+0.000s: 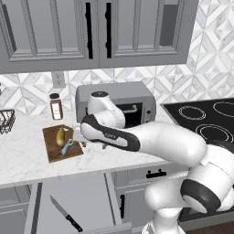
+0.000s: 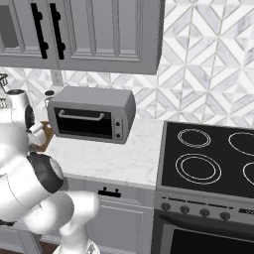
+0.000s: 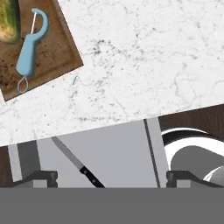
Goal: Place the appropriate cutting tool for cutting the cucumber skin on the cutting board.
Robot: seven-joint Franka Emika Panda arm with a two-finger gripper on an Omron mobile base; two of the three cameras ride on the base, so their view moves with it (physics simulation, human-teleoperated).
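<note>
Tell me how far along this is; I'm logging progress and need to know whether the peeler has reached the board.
Done, it seems: the light-blue peeler lies flat on the cutting board, beside the cucumber. In hand: nothing; the gripper looks open and empty, away from the board. The knife sits in the open drawer, rightly untouched. Left: at most pulling the arm back.

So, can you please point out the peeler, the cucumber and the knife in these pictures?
peeler (image 3: 27,54): hand view, on the middle of its light-blue handle.
cucumber (image 1: 60,136): left base view, on its middle, lying on the board.
knife (image 1: 59,207): left base view, on its steel blade, in the open drawer.
</note>
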